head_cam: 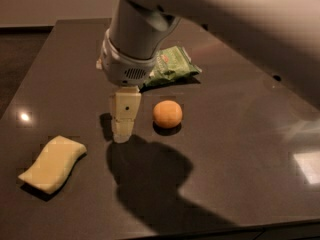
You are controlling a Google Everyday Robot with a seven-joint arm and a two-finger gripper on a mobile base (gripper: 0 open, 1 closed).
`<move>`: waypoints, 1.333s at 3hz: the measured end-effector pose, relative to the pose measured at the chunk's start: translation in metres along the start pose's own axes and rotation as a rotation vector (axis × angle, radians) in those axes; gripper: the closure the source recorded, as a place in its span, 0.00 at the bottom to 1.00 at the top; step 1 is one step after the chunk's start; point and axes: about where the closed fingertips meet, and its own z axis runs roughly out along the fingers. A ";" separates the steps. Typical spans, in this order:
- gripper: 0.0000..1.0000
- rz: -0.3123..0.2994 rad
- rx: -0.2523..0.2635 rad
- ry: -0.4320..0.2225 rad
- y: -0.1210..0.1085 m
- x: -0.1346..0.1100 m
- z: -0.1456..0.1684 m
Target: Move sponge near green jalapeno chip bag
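Gripper (122,133) at centre-left, low over bench (240,134) — whether open or closed, cannot tell. Sponge (52,163) lower left, green jalapeno chip bag (172,66) upper centre — well apart.

Near left on the dark smooth surface (240,149) lies the pale yellow flat foam sponge (52,163). Over at the far side, around the middle, sits the crinkled green foil chip bag (175,66), its left part behind the arm. The round orange ball (167,113) rests nearer than the bag and well right of the sponge. The pale blocky end effector (123,131) hangs just left of the ball, between sponge and bag.
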 end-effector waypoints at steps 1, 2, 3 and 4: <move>0.00 -0.073 -0.045 0.014 0.005 -0.026 0.032; 0.00 -0.125 -0.087 0.023 0.013 -0.043 0.056; 0.00 -0.175 -0.128 0.035 0.026 -0.055 0.077; 0.00 -0.230 -0.186 0.057 0.042 -0.064 0.099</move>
